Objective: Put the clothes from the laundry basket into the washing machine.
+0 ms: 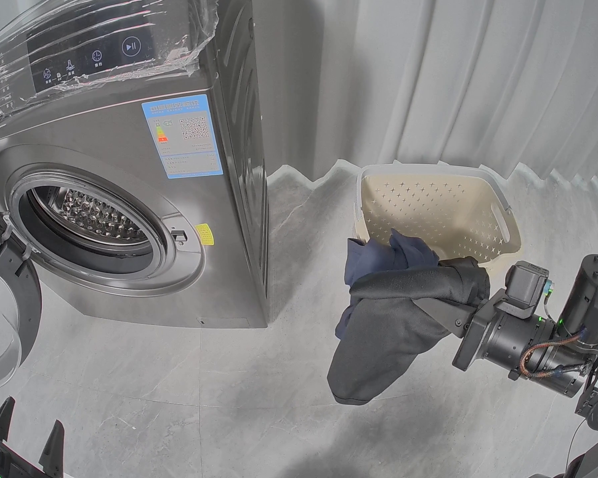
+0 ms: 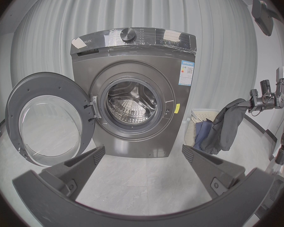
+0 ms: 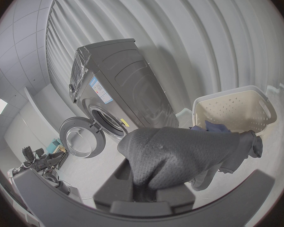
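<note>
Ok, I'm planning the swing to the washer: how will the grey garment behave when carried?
Likely floppy: the grey garment drapes over the right gripper and hangs long. It will probably sway, and its hanging end may catch on the washer. The blue garment right beside it might drag along.

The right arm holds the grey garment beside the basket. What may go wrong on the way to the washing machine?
1. The grey garment hangs far below the right gripper, so its end may drag on the floor or catch on the lower rim of the drum opening.
2. The blue garment drapes over the rim of the laundry basket beside the grey one and may be pulled out onto the floor.
</note>
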